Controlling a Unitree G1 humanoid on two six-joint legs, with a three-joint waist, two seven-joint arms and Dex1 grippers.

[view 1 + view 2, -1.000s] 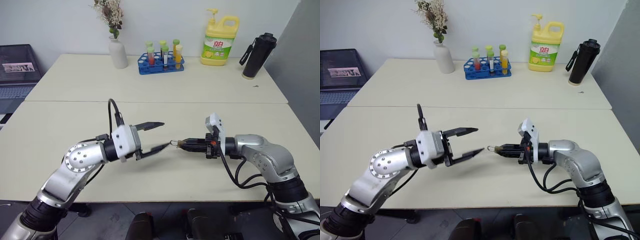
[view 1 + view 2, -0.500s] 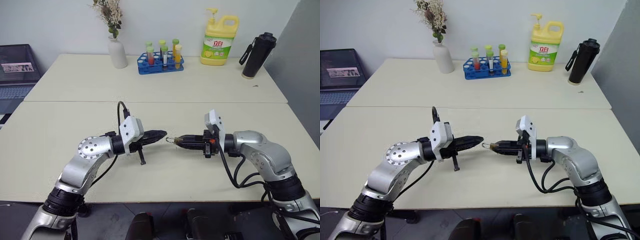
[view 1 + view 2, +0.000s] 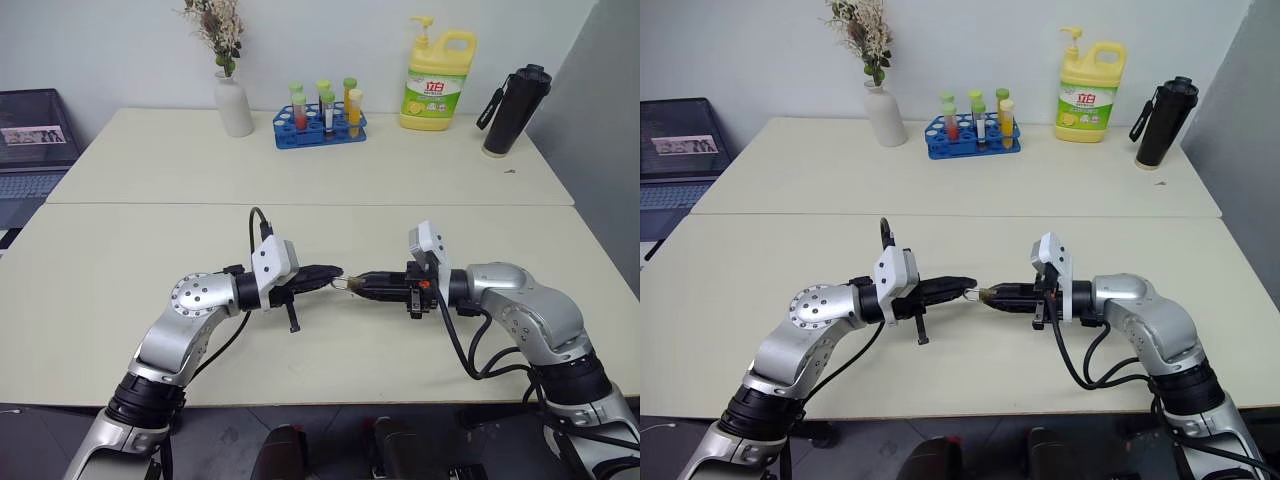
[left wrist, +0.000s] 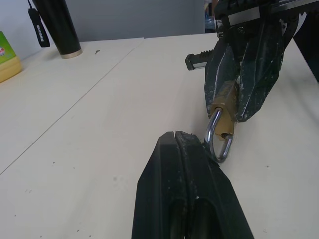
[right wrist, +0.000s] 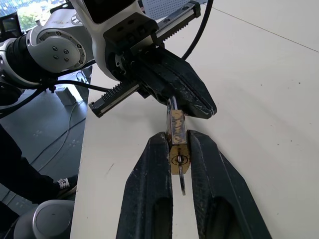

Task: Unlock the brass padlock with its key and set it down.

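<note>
one small brass padlock (image 5: 177, 142) is held above the table (image 3: 150, 250), near its front edge, between the two black fingers of the right gripper (image 5: 179, 149). the fingers press on the gold body from both sides, so this gripper is closed on the lock and not wider than the lock itself. the thin silver shackle (image 4: 219, 139) sticks out past the fingertips and points toward the left gripper (image 4: 175, 137). a silvery key (image 5: 182, 181) hangs from the keyhole on the face of the padlock. the left gripper comes from the opposite side with its two fingers pressed fully together, nothing is seen between them, and its tip is at the shackle; if it really touches the loop i cannot tell. both arms are almost level and meet tip to tip over the front table. well apart, at the far side of the back table, stand a white vase (image 3: 235, 105) with dry flowers, a blue rack of tubes (image 3: 322, 125), a yellow soap bottle (image 3: 438, 85) and a black flask (image 3: 510, 110). a laptop (image 3: 35, 150) is at the far left.
</note>
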